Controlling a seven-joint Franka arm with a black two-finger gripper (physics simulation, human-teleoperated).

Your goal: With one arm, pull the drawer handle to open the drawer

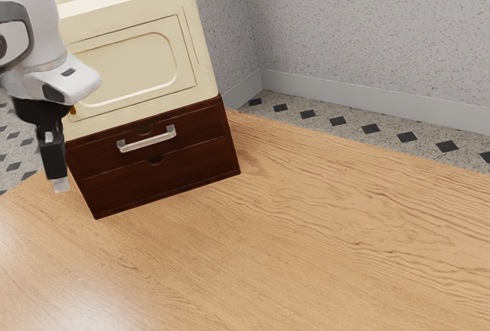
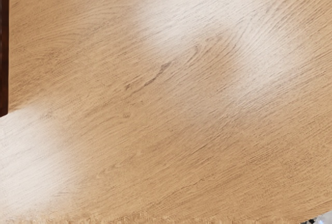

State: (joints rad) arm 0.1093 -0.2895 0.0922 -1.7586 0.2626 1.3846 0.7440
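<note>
so it's a smooth, rounded white arm (image 1: 60, 74); dark grey trim (image 1: 28, 23); black wrist collar (image 1: 40, 110); boxy black gripper (image 1: 60, 185), pale-tipped

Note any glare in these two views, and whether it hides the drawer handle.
Exterior view: soft white glare on the table at the lower left, clear of the drawer handle, which stands out bright against dark drawer fronts. Wrist view: broad pale patches wash out the wood grain, near the top and at the lower left.
</note>
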